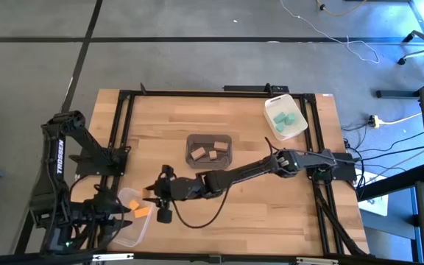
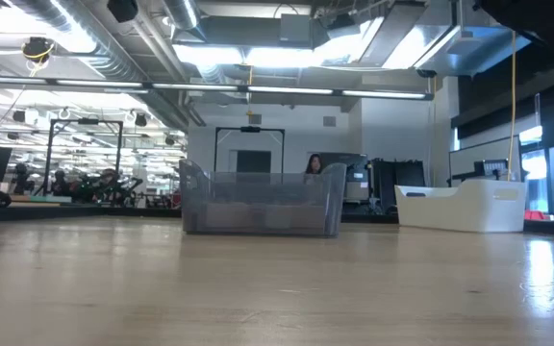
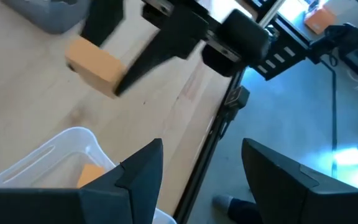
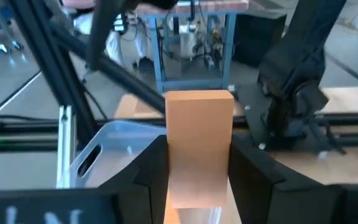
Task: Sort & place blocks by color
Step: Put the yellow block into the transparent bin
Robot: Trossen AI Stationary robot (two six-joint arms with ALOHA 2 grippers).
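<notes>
We log right gripper (image 1: 150,193) pinching orange block (image 4: 198,146) just beside clear bin (image 1: 126,234), two more orange blocks (image 1: 142,213) inside bin, left gripper (image 3: 197,180) spread, empty, over bin's near corner.

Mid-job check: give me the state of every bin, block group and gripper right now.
Right gripper: shut on orange block, near clear bin.
Left gripper: open, empty, by clear bin.
Clear bin: holds two orange blocks.
Grey bin: holds tan blocks.
White bin: holds teal blocks.
</notes>
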